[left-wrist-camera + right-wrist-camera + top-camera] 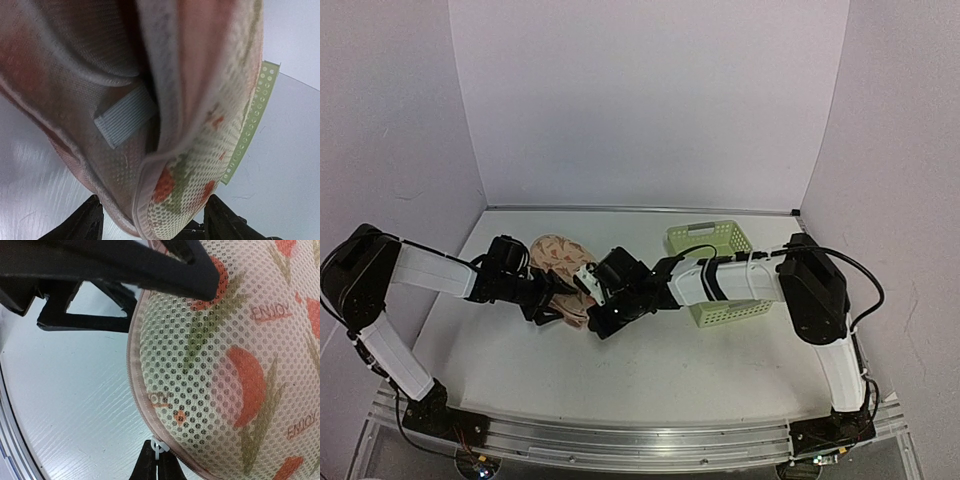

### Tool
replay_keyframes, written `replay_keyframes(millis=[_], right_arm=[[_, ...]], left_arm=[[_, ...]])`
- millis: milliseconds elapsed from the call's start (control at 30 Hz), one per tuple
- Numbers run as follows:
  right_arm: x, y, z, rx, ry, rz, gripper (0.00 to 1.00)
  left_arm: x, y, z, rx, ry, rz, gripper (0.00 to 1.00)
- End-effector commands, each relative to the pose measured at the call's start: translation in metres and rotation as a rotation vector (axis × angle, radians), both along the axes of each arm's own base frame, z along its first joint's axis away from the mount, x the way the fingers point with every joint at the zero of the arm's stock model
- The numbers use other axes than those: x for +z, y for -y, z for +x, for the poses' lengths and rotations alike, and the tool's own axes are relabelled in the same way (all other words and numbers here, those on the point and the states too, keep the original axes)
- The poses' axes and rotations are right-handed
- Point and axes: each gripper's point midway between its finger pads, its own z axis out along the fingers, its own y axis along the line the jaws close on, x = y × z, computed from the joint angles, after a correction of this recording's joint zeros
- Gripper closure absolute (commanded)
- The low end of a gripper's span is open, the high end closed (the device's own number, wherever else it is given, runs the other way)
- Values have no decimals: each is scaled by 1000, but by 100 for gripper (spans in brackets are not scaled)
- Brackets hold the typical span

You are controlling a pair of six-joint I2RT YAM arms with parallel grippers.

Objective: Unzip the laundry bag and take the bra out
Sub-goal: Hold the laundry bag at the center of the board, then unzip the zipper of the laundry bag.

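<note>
Two robot arms reach in over a white tabletop (650, 370) and meet at its middle. The right gripper (157, 465) is closed, pinching the small white zip pull (159, 446) at the bag's seam. The left gripper (155, 222) is spread open, one finger either side of the bag's (560, 255) lip, not visibly clamping it. The bag lies just behind both grippers, partly unzipped and gaping to show a pale lining and an elastic strap. The bra cannot be seen and is probably inside. A green basket (732, 312) sits farther right. To unzip well, the left gripper should likely clamp the lip firmly while the right draws the pull along the curved seam, keeping the fabric taut.
</note>
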Motion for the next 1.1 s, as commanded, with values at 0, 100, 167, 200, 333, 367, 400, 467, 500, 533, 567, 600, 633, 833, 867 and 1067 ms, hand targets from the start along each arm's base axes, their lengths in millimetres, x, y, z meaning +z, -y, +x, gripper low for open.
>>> replay_keyframes(millis=[0, 100, 167, 200, 333, 367, 400, 467, 500, 533, 567, 600, 633, 833, 867, 1067], right_arm=[[49, -10, 1, 9, 56, 109, 100], [52, -9, 0, 11, 59, 116, 100], [55, -10, -1, 16, 58, 123, 100], [56, -10, -2, 18, 57, 127, 100], [63, -11, -2, 23, 61, 143, 100], [64, -11, -3, 25, 62, 147, 100], [66, -12, -4, 26, 63, 152, 100], [66, -12, -3, 25, 62, 153, 100], [66, -12, -4, 26, 62, 153, 100], [65, -11, -4, 24, 61, 150, 100], [65, -9, -4, 23, 62, 147, 100], [64, -8, -4, 21, 65, 143, 100], [62, -6, -4, 19, 66, 136, 100], [54, 9, -5, 8, 88, 95, 100], [53, 13, -6, 5, 95, 87, 100], [40, 37, -12, 8, 113, 27, 100]], left_arm=[[24, 13, 26, 3, 95, -47, 36], [20, 14, 25, -3, 91, -45, 50], [18, 14, 25, -7, 88, -42, 57], [15, 14, 23, -10, 82, -42, 59], [15, 15, 22, -20, 86, -46, 72], [14, 14, 22, -20, 87, -44, 76], [15, 15, 22, -23, 89, -46, 81], [15, 15, 21, -29, 90, -47, 99], [16, 15, 22, -32, 95, -48, 100], [18, 16, 22, -36, 104, -49, 100], [20, 16, 22, -42, 112, -50, 100], [22, 17, 21, -47, 117, -54, 100], [24, 17, 21, -53, 125, -57, 100], [25, 20, 8, -124, 139, -74, 100], [25, 20, 6, -139, 142, -77, 100], [24, 18, -5, -226, 156, -59, 100]])
